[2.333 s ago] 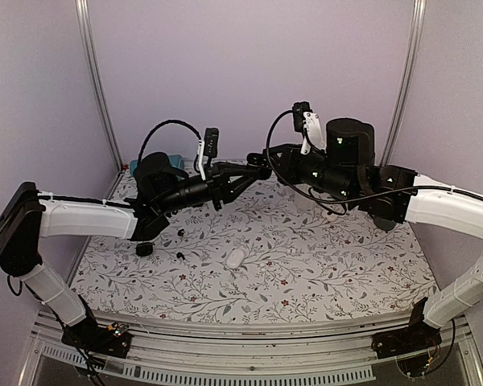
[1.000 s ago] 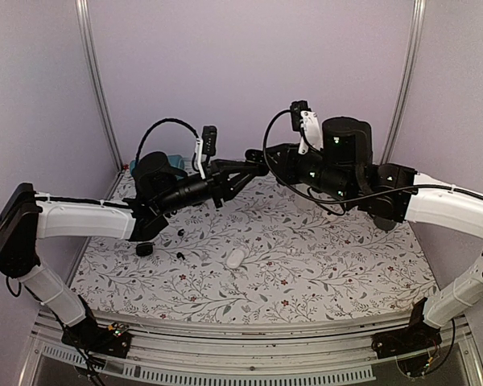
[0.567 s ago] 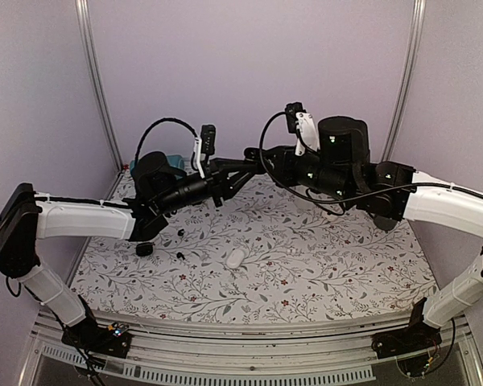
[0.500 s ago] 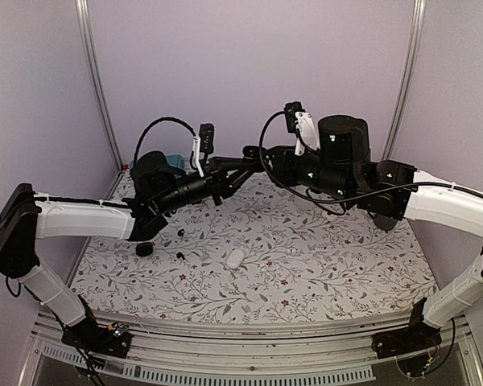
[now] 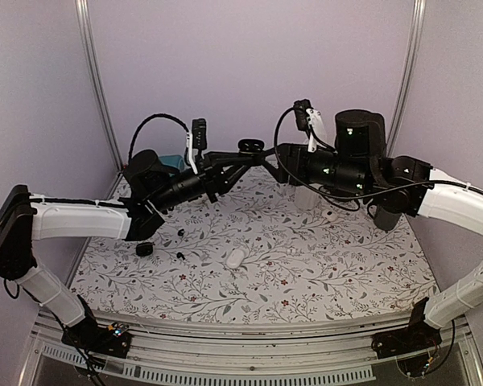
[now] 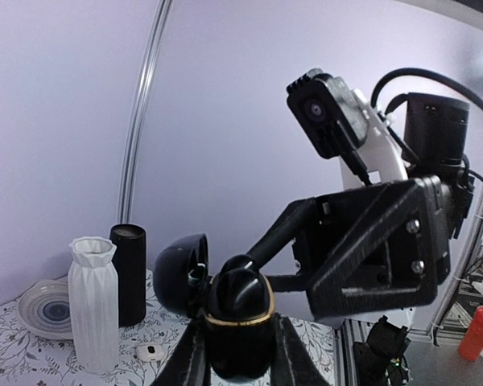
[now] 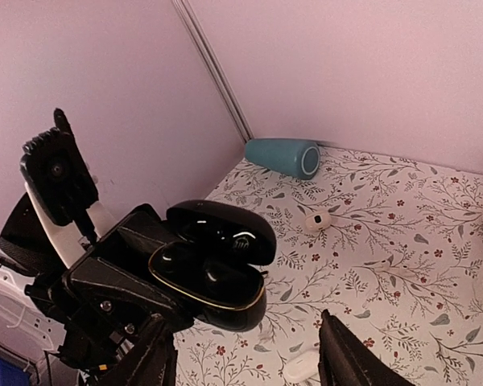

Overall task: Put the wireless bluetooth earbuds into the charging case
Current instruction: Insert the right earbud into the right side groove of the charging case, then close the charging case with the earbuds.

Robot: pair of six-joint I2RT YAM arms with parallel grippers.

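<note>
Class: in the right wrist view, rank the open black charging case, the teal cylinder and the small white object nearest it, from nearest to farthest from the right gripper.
1. charging case: just ahead of the right gripper, lid open.
2. small white object: on the cloth, beyond the case.
3. teal cylinder: lying in the far corner.

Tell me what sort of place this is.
Probably a robot test cell in a lab, not a home: two robot arms bolted along a metal rail, plain lilac walls framed by aluminium posts, and a floral-print table cover.
</note>
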